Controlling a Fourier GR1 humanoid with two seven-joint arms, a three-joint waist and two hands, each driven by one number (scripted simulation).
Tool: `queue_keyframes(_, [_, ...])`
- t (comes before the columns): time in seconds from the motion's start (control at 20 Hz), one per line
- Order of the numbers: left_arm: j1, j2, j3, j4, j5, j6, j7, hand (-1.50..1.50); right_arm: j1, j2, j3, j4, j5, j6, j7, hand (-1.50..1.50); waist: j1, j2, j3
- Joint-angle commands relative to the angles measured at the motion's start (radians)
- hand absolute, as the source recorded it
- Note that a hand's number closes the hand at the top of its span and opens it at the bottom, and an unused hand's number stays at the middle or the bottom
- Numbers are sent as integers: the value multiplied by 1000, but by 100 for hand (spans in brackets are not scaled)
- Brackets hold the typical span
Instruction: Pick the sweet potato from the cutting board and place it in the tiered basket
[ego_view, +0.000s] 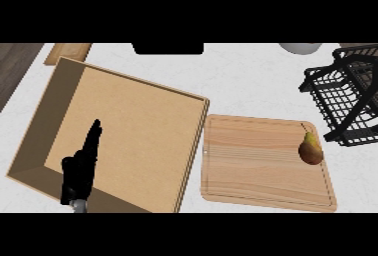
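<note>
A brown, pear-shaped sweet potato (311, 148) lies at the right edge of the light wooden cutting board (255, 165). The black wire tiered basket (345, 95) stands at the right, just beyond the board's far right corner. My left hand (80, 167) shows at the lower left over a large wooden box, its fingers straight and pointing away from me, holding nothing. It is far from the sweet potato. My right hand does not show.
A large shallow wooden box (118, 130) fills the left half of the white counter. A small wooden piece (66, 52) lies at the far left, a black object (167, 48) at the far middle, and a grey round object (301, 47) at the far right.
</note>
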Motion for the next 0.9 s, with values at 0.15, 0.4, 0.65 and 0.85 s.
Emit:
queue_keyframes(0.15, [23,-31,-19,33,0,-12,21,0,-90,-30,-25,259,-7,-25,6,150,2,9,-10])
queue_keyframes(0.4, [40,-27,4,75,4,-29,-50,0,-58,-29,-65,421,-7,-170,-77,150,3,11,-10])
queue_keyframes(0.65, [35,-15,16,82,11,-50,-38,0,-108,-44,-99,623,12,-304,-84,150,10,14,-9])
queue_keyframes(0.85, [15,2,36,13,9,-39,39,0,-99,-45,-144,715,-40,-430,-146,150,8,12,-8])
